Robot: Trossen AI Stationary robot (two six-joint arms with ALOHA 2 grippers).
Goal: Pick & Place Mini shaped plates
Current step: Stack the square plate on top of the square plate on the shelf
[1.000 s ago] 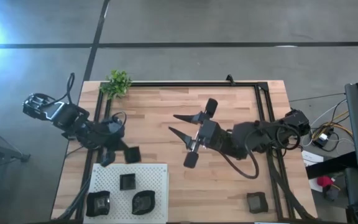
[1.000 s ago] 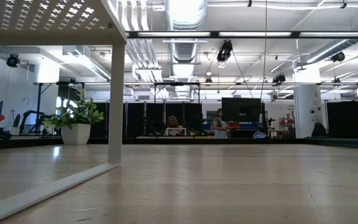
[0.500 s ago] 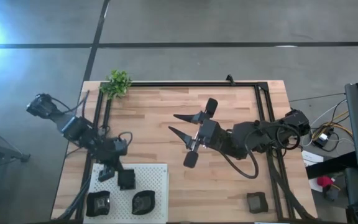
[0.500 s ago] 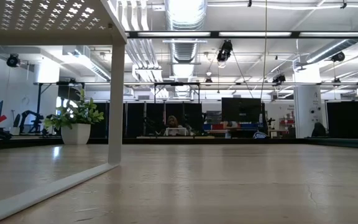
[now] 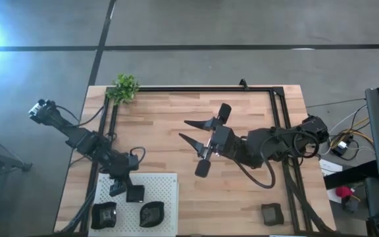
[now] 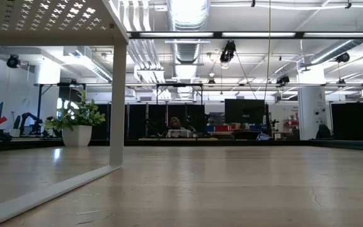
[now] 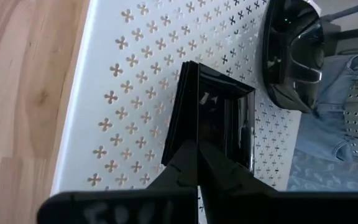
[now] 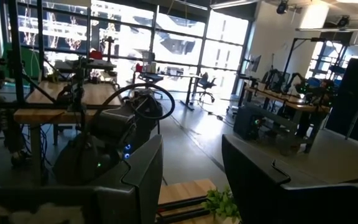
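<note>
A: We start nearest, at the front edge of the counter (image 5: 176, 131). The white perforated board (image 5: 160, 187) sits at the front left, and the left gripper (image 5: 118, 189) is down over it with its jaws clamped together on the rim of a small square black plate (image 7: 219, 124).

B: We see that from the left wrist: the square plate is over another one on the board, and the dark fingers (image 7: 194, 165) are pinched onto its near edge. A rounded glossy plate (image 7: 291, 59) lies just beside it.

A: From above we count two more dark plates at the front of the board, one at the corner (image 5: 104, 214) and a wavy one (image 5: 152, 213) next to it. Well apart, at the front right, another plate (image 5: 272, 213) sits on bare wood.

B: Farther in, at mid-counter, the right gripper (image 5: 198, 131) hangs with its jaws part open and nothing between them.

A: At the far left corner we spot the small green plant (image 5: 124, 87).

B: And across the counter at table height we see bare wood, the white board's leg, the plant and the room (image 6: 232, 94) behind.
</note>
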